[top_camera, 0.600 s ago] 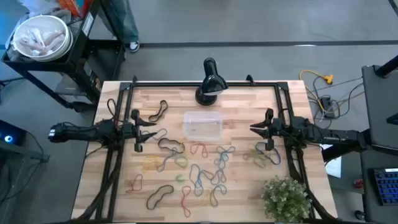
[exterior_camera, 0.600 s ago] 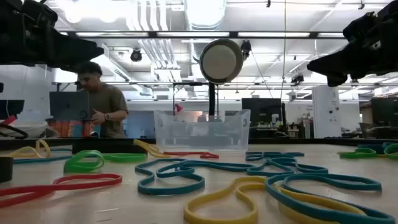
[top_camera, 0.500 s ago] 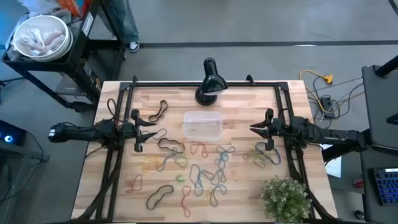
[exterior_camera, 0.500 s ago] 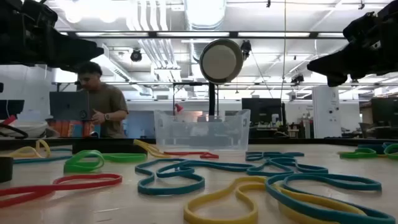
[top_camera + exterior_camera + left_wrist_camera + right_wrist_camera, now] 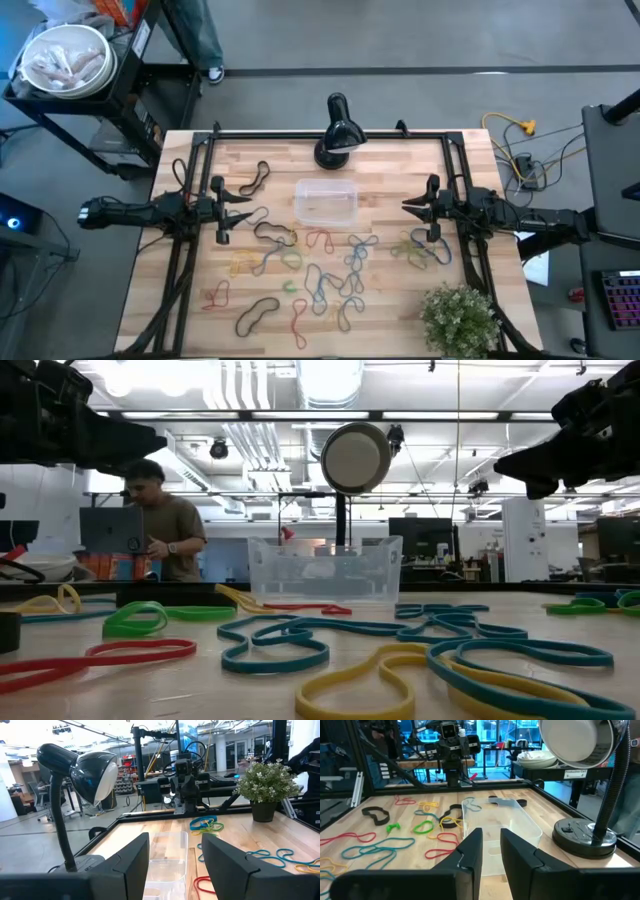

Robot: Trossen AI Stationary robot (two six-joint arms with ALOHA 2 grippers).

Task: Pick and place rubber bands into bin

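Many rubber bands (image 5: 330, 280) lie loose on the wooden surface (image 5: 400, 160), spread in front of the bin (image 5: 326, 202) and out to both sides: blue, red, yellow, green and black loops, some overlapping in a tangle near the middle. The bin stands clear of them near the back, just in front of the black desk lamp (image 5: 337, 130), and looks nearly empty, though its clear walls make that hard to confirm.

The left hand (image 5: 236, 210) hovers above the surface to the left of the bin with its fingers partly open and nothing between them. The right hand (image 5: 418, 207) hovers to the bin's right, fingers only a narrow gap apart, also holding nothing.

My judgement is that the bands will be very light, soft and floppy, with no stiffness to resist a pinch; they lie flat, so fingertips must come right down to the wood. A single strand at the outer curve of an isolated loop, such as the black one (image 5: 255, 178) near the left hand, seems the best hold. Grabbing into the tangle risks dragging neighbours along, and a lifted band will likely dangle and may snag on the bin's rim.
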